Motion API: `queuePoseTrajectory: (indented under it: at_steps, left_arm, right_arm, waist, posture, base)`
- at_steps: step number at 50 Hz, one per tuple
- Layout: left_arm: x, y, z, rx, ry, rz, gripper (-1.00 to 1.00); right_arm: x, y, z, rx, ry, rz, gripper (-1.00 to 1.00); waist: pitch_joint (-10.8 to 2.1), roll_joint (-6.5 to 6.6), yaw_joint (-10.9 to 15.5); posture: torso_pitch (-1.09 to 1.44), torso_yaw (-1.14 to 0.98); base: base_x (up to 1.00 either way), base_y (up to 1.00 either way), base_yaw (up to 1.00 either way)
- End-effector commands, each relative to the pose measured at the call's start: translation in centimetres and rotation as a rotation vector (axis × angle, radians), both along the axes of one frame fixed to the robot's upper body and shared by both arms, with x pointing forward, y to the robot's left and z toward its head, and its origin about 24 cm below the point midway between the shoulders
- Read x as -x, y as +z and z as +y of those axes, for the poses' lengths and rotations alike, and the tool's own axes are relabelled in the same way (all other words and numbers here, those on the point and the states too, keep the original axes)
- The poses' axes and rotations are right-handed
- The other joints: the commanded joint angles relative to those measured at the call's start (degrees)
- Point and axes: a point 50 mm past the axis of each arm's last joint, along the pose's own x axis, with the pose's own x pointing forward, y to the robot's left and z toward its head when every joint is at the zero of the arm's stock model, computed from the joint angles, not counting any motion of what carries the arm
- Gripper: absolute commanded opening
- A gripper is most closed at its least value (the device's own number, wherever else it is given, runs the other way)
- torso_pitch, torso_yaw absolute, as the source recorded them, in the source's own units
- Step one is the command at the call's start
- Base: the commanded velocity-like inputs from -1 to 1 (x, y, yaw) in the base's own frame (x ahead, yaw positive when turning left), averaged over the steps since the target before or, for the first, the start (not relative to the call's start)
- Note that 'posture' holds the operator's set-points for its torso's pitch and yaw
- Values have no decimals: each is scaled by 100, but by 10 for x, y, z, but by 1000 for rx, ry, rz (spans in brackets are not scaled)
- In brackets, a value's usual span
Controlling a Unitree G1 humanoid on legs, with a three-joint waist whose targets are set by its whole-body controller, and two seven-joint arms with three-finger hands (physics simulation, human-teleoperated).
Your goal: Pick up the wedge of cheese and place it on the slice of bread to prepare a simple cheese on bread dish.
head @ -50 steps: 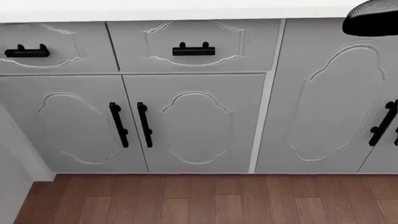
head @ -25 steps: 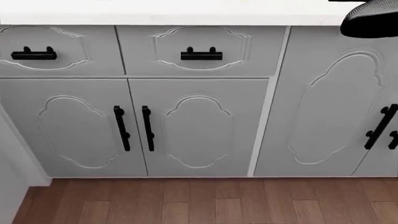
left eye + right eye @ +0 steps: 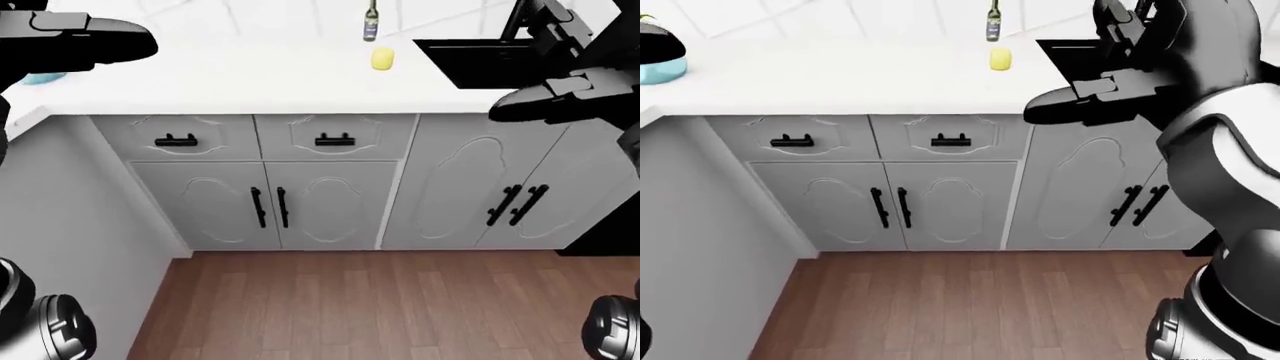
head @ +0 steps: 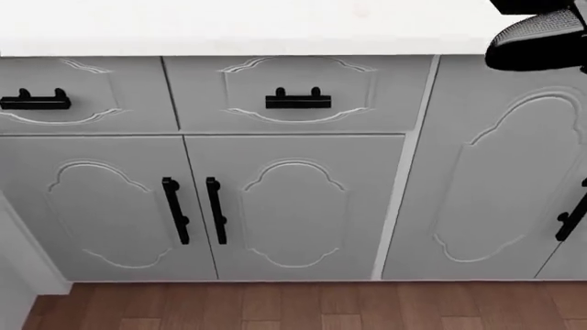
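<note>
A small yellow piece, likely the cheese wedge (image 3: 382, 58), lies on the white counter (image 3: 250, 82) near the top of the left-eye view, just left of the black sink (image 3: 470, 60). No bread shows in any view. My left hand (image 3: 140, 45) hovers over the counter's left end, fingers stretched out and empty. My right hand (image 3: 505, 111) hangs at the counter's edge to the right, fingers stretched out and empty, well below and right of the yellow piece. It also shows in the head view (image 4: 537, 45).
A bottle (image 3: 371, 22) stands just above the yellow piece. A blue bowl (image 3: 660, 64) sits at the counter's far left. Grey cabinet doors and drawers with black handles (image 4: 298, 100) fill the head view. Wood floor (image 3: 380, 307) lies below, and a grey wall (image 3: 70, 225) stands at the left.
The whole head view has shifted: the cabinets sit lower in the picture and more of the white counter shows, so the camera moved. My right hand stays at the top right corner.
</note>
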Motion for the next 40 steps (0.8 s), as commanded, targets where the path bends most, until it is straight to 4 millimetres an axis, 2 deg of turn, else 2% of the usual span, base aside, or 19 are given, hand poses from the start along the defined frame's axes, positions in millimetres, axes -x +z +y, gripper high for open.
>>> queuePoseTrajectory:
  at_steps: [1,7,9,10,11,12,13,15,19,23,24,25,26,29,34,37,38,39,40]
  left_arm:
    - [11,15,-3,-13,-11,-96,100]
    - [12,15,-4,-16,-12,-95,100]
    - [12,15,-4,-15,-10,-95,100]
    - [12,15,-4,-16,-10,-95,100]
    - [12,15,-4,-17,-11,-95,100]
    - [12,15,-5,-17,-11,-94,100]
    - [12,15,-5,-18,-11,-94,100]
    - [12,15,-6,-19,-12,-92,100]
    - [11,15,-6,-18,-13,-91,100]
    - [10,14,-6,-19,-14,-90,100]
    - [9,14,-6,-18,-14,-89,100]
    - [9,14,-6,-18,-14,-89,100]
    - [9,14,-6,-18,-13,-89,100]
    - [9,14,-5,-17,-12,-91,100]
    - [10,14,-3,-15,-10,-93,100]
    - [9,14,-4,-17,-11,-93,100]
    - [9,14,-4,-17,-11,-92,100]
    - [9,14,-4,-17,-11,-93,100]
    - [10,14,-4,-17,-11,-94,100]
  right_arm:
    - [10,17,-6,-17,-37,-105,100]
    - [9,17,-6,-14,-39,-103,100]
    - [9,16,-6,-14,-40,-102,100]
    - [9,17,-6,-10,-42,-101,100]
    - [9,16,-6,-7,-43,-100,100]
    - [9,16,-6,-7,-43,-99,100]
    - [8,16,-6,-7,-43,-99,100]
    - [8,16,-5,-7,-42,-99,100]
    - [7,15,-6,-8,-47,-95,100]
    - [7,15,-5,-11,-46,-95,100]
    - [7,15,-5,-9,-46,-95,100]
    - [7,15,-5,-9,-45,-95,100]
    - [7,15,-5,-9,-44,-95,100]
    - [7,15,-5,-7,-44,-94,100]
    - [8,16,-5,-6,-46,-95,100]
    - [8,16,-5,-7,-48,-97,100]
    - [8,16,-5,-6,-48,-97,100]
    - [8,16,-5,-6,-48,-97,100]
    - [8,15,-5,-5,-50,-96,100]
  waist:
    - [-123,20,-22]
    - [-133,-313,65]
    - [-194,-545,99]
    - [-277,-740,101]
    - [-168,-497,44]
    - [-121,-631,85]
    - [-134,-616,36]
    - [-174,-539,10]
    - [-88,-348,-36]
    - [-247,34,-85]
    - [-424,204,-97]
    - [-264,75,-46]
    - [-178,153,-60]
    - [-257,37,-11]
    - [-175,-230,19]
    - [-257,-596,59]
    - [-319,-584,80]
    - [-210,-518,11]
    - [-188,-590,31]
  posture:
    - [0,0]
    - [0,0]
    - [0,0]
    - [0,0]
    - [0,0]
    - [0,0]
    - [0,0]
    - [0,0]
    - [0,0]
    - [0,0]
    - [0,0]
    - [0,0]
    - [0,0]
    - [0,0]
    - [0,0]
    - [0,0]
    - [0,0]
    - [0,0]
    - [0,0]
  base:
    - [33,0,0]
    - [32,0,0]
    - [32,0,0]
    - [32,0,0]
    - [33,0,0]
    - [33,0,0]
    - [32,0,0]
    - [32,0,0]
    - [29,0,0]
    - [16,0,0]
    - [14,0,0]
    - [14,0,0]
    - [15,0,0]
    - [16,0,0]
    - [17,0,0]
    - [17,0,0]
    - [18,0,0]
    - [16,0,0]
    - [18,0,0]
